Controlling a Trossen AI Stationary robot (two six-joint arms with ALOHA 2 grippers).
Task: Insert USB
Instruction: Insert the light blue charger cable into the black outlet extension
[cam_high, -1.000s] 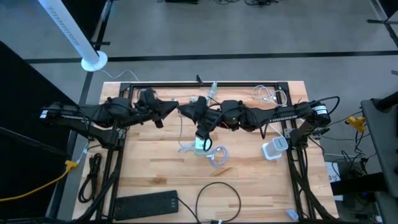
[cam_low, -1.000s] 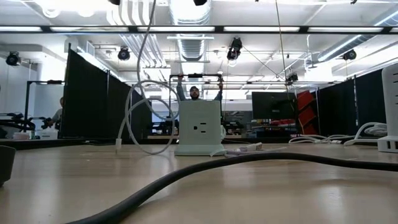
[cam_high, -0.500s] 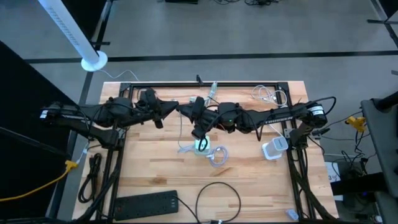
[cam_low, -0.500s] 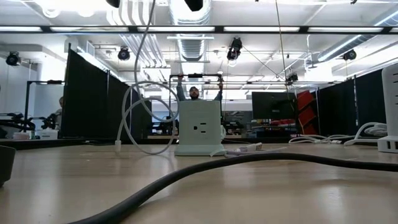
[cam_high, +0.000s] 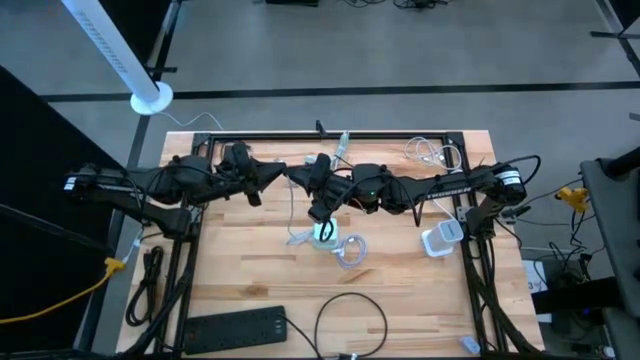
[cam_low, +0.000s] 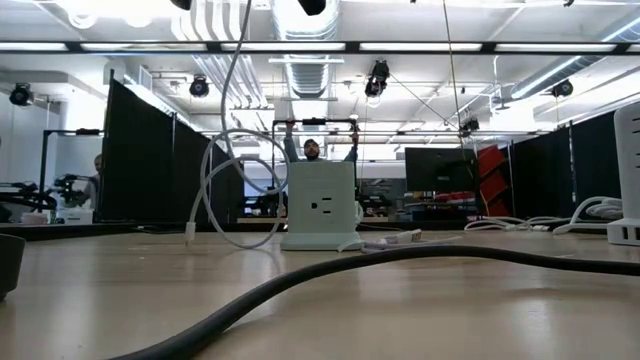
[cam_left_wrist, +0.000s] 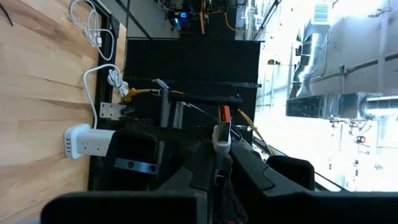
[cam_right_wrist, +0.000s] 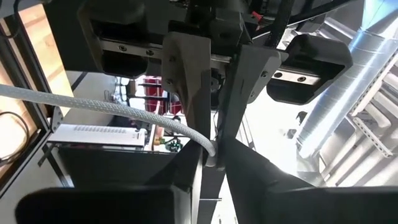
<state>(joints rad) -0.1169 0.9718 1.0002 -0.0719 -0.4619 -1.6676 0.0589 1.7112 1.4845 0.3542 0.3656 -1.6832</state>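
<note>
Above the charger (cam_high: 322, 233), the left arm's fingers (cam_right_wrist: 186, 93) pinch the USB cable (cam_right_wrist: 93, 106) as the right arm's close on it; a loose handover could drop the plug (cam_left_wrist: 221, 132).

White USB cable (cam_low: 215, 190) looped beside charger (cam_low: 320, 205)

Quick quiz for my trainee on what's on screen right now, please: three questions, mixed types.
1. True or false: the white USB plug is already seated in the pale square outlet cube.
2. Where is the flat black power strip? A: lying on the wooden table, apart from the cube. B: under the cube. C: held in a gripper.
3. Fill in: the left gripper is shut on the ____.

Key: 1 false; 2 A; 3 white USB plug.
</note>
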